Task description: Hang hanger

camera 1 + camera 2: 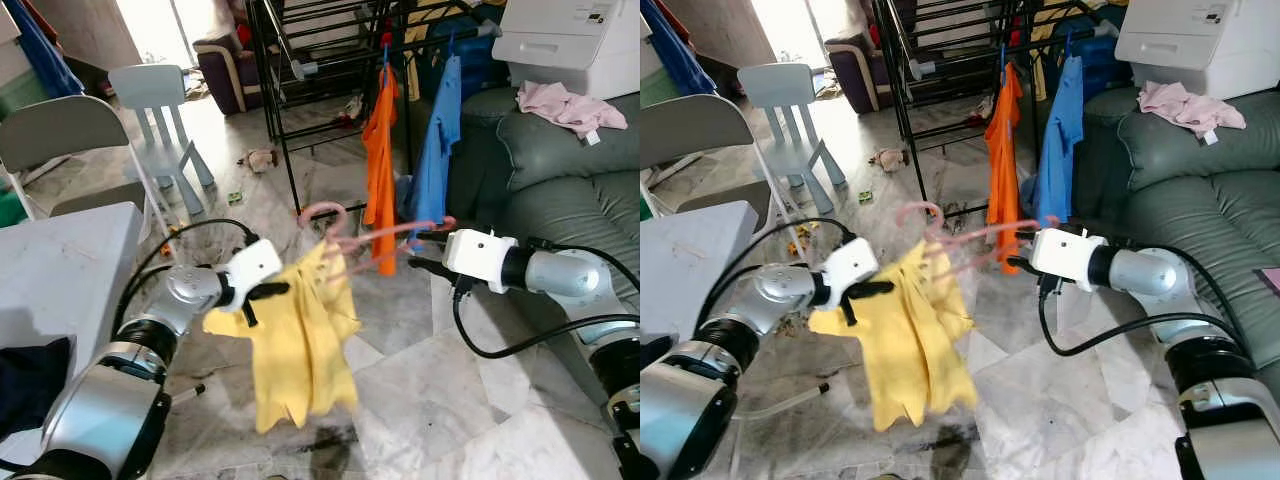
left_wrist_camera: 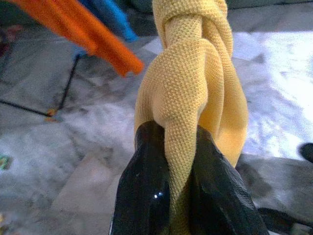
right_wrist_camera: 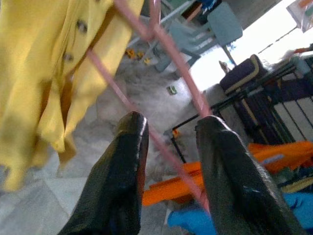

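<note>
The black drying rack [image 1: 330, 60] stands beyond both arms, an orange garment [image 1: 380, 165] and a blue garment [image 1: 437, 150] already hanging from it. In front of the rack, the soft, limp yellow shirt [image 1: 300, 340] droops from the left gripper [image 2: 181, 161], whose fingers are clamped on a bunched fold. The pink hanger [image 1: 375, 238], light, thin and probably springy, passes between the right gripper [image 3: 168, 142] fingers, slightly apart; gripping near its hook looks steadiest.

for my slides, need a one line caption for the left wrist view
Left gripper pinching a bunched fold of the yellow shirt, with orange garment behind.
</note>
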`<state>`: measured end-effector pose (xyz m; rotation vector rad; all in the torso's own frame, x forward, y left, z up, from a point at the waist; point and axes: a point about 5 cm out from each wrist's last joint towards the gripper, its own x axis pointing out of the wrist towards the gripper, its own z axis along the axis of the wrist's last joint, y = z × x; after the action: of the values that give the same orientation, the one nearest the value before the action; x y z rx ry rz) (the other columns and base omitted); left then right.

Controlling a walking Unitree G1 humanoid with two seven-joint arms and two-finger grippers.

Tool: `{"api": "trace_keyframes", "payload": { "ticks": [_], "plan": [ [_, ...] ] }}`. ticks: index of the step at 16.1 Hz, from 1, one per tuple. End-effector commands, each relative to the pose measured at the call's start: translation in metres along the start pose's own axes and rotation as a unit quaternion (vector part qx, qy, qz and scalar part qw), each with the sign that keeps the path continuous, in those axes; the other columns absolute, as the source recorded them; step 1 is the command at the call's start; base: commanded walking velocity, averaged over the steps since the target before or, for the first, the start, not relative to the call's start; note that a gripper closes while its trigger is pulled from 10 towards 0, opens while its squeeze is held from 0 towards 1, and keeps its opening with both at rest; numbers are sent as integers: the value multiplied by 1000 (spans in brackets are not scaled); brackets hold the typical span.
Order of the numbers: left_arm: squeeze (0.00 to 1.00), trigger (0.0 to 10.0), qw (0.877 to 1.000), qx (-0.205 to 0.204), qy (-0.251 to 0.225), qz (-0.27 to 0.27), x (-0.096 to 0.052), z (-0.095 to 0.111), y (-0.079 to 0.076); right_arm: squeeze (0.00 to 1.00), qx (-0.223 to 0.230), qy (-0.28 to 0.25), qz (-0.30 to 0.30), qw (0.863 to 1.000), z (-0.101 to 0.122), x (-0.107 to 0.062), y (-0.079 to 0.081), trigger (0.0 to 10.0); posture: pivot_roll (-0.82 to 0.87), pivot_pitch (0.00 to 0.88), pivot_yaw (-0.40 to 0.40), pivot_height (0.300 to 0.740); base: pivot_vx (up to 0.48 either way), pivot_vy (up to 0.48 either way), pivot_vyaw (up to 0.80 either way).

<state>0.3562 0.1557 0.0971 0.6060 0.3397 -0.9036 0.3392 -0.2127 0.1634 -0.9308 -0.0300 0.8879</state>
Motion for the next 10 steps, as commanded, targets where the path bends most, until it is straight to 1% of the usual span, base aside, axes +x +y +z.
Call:
{"api": "trace_keyframes", "payload": {
  "ticks": [1,2,3,4,5,6,7,8,9,10],
  "plan": [
    [0,0,998,-2,-24,54,-10,7,18,1000,3,6,-68,998,2,-2,-18,10000,-161,0,113,740,0,0,0],
    [0,0,995,-16,-34,94,-14,9,26,1000,30,-10,-175,984,4,-5,-33,10000,-157,0,113,740,0,0,0],
    [0,0,993,-25,-44,107,-17,10,30,1000,44,-21,-219,974,6,-6,-37,10000,-156,0,121,740,0,0,0],
    [0,0,990,-40,-69,116,-19,14,33,1000,54,-36,-260,963,8,-6,-36,10000,-155,0,127,740,0,0,0],
    [0,0,988,-47,-86,118,-20,18,34,1000,62,-42,-277,958,7,-5,-32,10000,-151,0,129,740,0,0,0],
    [0,0,984,-53,-130,111,-20,29,36,1000,95,-49,-303,947,4,0,-23,10000,-148,0,133,740,0,0,0],
    [0,0,982,-50,-151,104,-21,35,36,1000,127,-45,-306,943,1,5,-15,10000,-144,0,137,740,0,0,0],
    [0,0,976,-58,-186,94,-20,43,35,1000,181,-37,-300,936,-5,17,-1,10000,-137,0,140,740,0,0,0],
    [0,0,972,-56,-213,80,-18,50,30,1000,242,-10,-267,933,-10,35,20,10000,-128,0,142,740,0,0,0],
    [0,0,971,-58,-222,72,-17,52,28,1000,265,-6,-245,932,-10,42,29,10000,-126,0,143,740,0,0,0]
  ]
}}
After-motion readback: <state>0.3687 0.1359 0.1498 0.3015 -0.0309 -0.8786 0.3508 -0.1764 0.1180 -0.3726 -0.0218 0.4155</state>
